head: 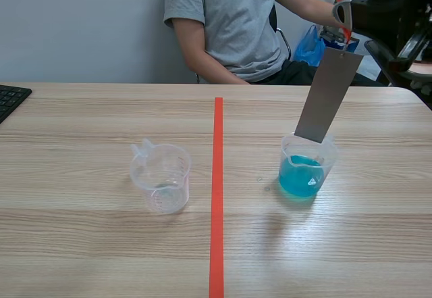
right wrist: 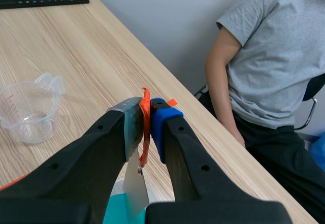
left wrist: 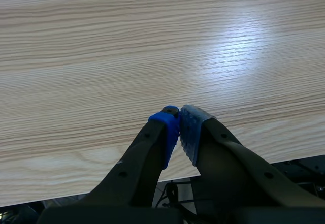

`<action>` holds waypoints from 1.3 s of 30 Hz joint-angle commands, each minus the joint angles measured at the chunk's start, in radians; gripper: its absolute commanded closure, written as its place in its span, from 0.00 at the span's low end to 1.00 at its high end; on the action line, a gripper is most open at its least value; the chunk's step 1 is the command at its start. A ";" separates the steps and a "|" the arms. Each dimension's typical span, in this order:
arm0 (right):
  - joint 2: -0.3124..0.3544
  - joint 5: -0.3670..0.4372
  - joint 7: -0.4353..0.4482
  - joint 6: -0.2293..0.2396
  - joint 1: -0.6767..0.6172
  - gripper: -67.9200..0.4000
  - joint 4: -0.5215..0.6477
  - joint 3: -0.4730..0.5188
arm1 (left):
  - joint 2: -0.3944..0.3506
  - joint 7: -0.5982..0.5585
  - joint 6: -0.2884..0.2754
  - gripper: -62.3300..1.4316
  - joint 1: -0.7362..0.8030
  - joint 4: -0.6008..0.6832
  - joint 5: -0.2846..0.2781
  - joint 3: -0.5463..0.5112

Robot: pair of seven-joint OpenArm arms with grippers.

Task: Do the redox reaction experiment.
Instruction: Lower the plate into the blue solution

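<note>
A grey metal strip [head: 328, 94] hangs tilted from an orange-red tag [head: 347, 15], its lower end inside the clear beaker of blue liquid [head: 302, 174] right of the tape line. My right gripper [head: 346, 9] is raised at the upper right, shut on the tag [right wrist: 145, 127]; the strip [right wrist: 134, 188] drops under its fingers toward the blue liquid [right wrist: 116, 211]. An empty clear beaker [head: 161, 176] stands left of the line and shows beside the right gripper [right wrist: 30, 109]. My left gripper [left wrist: 179, 125] is shut on nothing above bare table near its edge; the scene view does not show it.
A person in a grey shirt [head: 226, 21] sits across the table. A black keyboard [head: 10, 100] lies at the far left edge. The orange-red tape line [head: 217, 196] runs down the middle of the wooden table [head: 88, 244].
</note>
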 commanded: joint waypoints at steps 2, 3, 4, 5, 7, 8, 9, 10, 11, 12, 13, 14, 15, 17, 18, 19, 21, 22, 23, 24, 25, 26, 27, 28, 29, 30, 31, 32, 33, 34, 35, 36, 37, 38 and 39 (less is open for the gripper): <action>-0.003 -0.002 0.016 -0.003 0.018 0.98 -0.019 0.008 | -0.011 -0.020 -0.003 0.90 -0.007 0.006 0.001 -0.001; -0.011 -0.011 0.017 -0.003 0.018 0.98 -0.028 0.008 | -0.011 -0.020 -0.003 0.90 -0.007 0.006 0.001 -0.001; -0.018 -0.017 0.017 -0.003 0.018 0.98 -0.039 0.008 | -0.011 -0.020 -0.003 0.90 -0.007 0.006 0.001 -0.001; -0.027 -0.024 0.017 0.005 0.018 0.98 -0.051 0.008 | -0.011 -0.020 -0.003 0.90 -0.007 0.006 0.001 -0.001; -0.046 -0.042 0.018 0.016 0.018 0.98 -0.074 0.008 | -0.011 -0.020 -0.003 0.90 -0.007 0.006 0.001 -0.001; -0.056 -0.043 0.018 0.020 0.018 0.98 -0.086 0.008 | -0.011 -0.020 -0.003 0.90 -0.007 0.006 0.001 -0.001; -0.068 -0.050 0.021 0.029 0.018 0.98 -0.099 0.008 | -0.011 -0.020 -0.003 0.90 -0.007 0.006 0.001 -0.001; -0.079 -0.058 0.026 0.042 0.018 0.98 -0.110 0.008 | -0.011 -0.020 -0.003 0.90 -0.007 0.006 0.001 -0.001; -0.092 -0.066 0.028 0.049 0.018 0.98 -0.123 0.008 | -0.011 -0.020 -0.003 0.90 -0.007 0.006 0.001 -0.001; -0.105 -0.076 0.028 0.049 0.018 0.98 -0.136 0.008 | -0.011 -0.020 -0.003 0.90 -0.007 0.006 0.001 -0.001; -0.119 -0.092 0.029 0.049 0.018 0.98 -0.150 0.008 | -0.011 -0.020 -0.003 0.90 -0.007 0.006 0.001 -0.001; -0.132 -0.105 0.029 0.050 0.018 0.98 -0.166 0.008 | -0.011 -0.020 -0.003 0.90 -0.007 0.006 0.001 -0.001; -0.147 -0.117 0.029 0.058 0.020 0.98 -0.183 0.008 | -0.011 -0.020 -0.003 0.90 -0.007 0.006 0.001 -0.001; -0.174 -0.143 0.041 0.080 0.023 0.98 -0.218 0.008 | -0.011 -0.020 -0.003 0.90 -0.007 0.006 0.001 -0.001; -0.187 -0.157 0.051 0.091 0.023 0.98 -0.237 0.008 | -0.011 -0.020 -0.003 0.90 -0.006 0.006 0.001 -0.001; -0.201 -0.174 0.064 0.093 0.024 0.98 -0.254 0.008 | -0.011 -0.020 -0.003 0.90 -0.006 0.006 0.001 -0.001; -0.225 -0.214 0.085 0.094 0.024 0.98 -0.285 0.008 | -0.011 -0.020 -0.003 0.90 -0.006 0.006 0.001 -0.001; -0.236 -0.233 0.095 0.094 0.024 0.98 -0.298 0.008 | -0.011 -0.020 -0.003 0.90 -0.006 0.006 0.001 -0.001; -0.245 -0.251 0.103 0.098 0.024 0.98 -0.312 0.008 | -0.011 -0.020 -0.003 0.90 -0.006 0.006 0.001 -0.001; -0.250 -0.266 0.111 0.101 0.023 0.98 -0.325 0.008 | -0.011 -0.020 -0.003 0.90 -0.006 0.006 0.001 -0.001; -0.257 -0.275 0.116 0.109 0.023 0.98 -0.337 0.008 | -0.011 -0.020 -0.003 0.90 -0.006 0.006 0.001 -0.001; -0.260 -0.283 0.119 0.119 0.023 0.98 -0.349 0.008 | -0.011 -0.020 -0.003 0.90 -0.006 0.006 0.001 -0.001; -0.263 -0.286 0.122 0.130 0.024 0.98 -0.360 0.008 | -0.011 -0.020 -0.003 0.90 -0.006 0.006 0.001 -0.001; -0.264 -0.286 0.122 0.142 0.026 0.98 -0.371 0.008 | -0.011 -0.020 -0.003 0.90 -0.006 0.006 0.001 -0.001; -0.264 -0.285 0.125 0.154 0.027 0.98 -0.380 0.008 | -0.011 -0.020 -0.003 0.90 -0.006 0.006 0.001 -0.001; -0.263 -0.285 0.127 0.171 0.029 0.98 -0.388 0.008 | -0.011 -0.020 -0.003 0.90 -0.006 0.006 0.001 -0.001; -0.263 -0.286 0.127 0.183 0.034 0.98 -0.397 0.008 | -0.011 -0.020 -0.003 0.90 -0.006 0.006 0.001 -0.001; -0.263 -0.286 0.127 0.193 0.036 0.98 -0.406 0.008 | -0.011 -0.020 -0.003 0.90 -0.006 0.006 0.001 -0.001; -0.263 -0.286 0.129 0.201 0.040 0.98 -0.413 0.008 | -0.011 -0.020 -0.003 0.90 -0.006 0.006 0.001 -0.001; -0.263 -0.286 0.131 0.203 0.042 0.98 -0.418 0.008 | -0.011 -0.020 -0.003 0.90 -0.006 0.006 0.001 -0.001; -0.263 -0.286 0.134 0.204 0.043 0.98 -0.421 0.008 | -0.011 -0.020 -0.003 0.90 -0.006 0.006 0.001 -0.001; -0.263 -0.286 0.134 0.204 0.043 0.98 -0.421 0.008 | -0.011 -0.020 -0.003 0.90 -0.006 0.006 0.001 -0.001; -0.263 -0.286 0.134 0.205 0.043 0.98 -0.421 0.008 | -0.011 -0.020 -0.003 0.90 -0.006 0.006 0.001 -0.001; -0.263 -0.286 0.134 0.205 0.043 0.98 -0.421 0.008 | -0.011 -0.020 -0.003 0.90 -0.006 0.006 0.001 -0.001; -0.263 -0.286 0.134 0.205 0.043 0.98 -0.421 0.008 | -0.011 -0.020 -0.003 0.90 -0.006 0.006 0.001 -0.001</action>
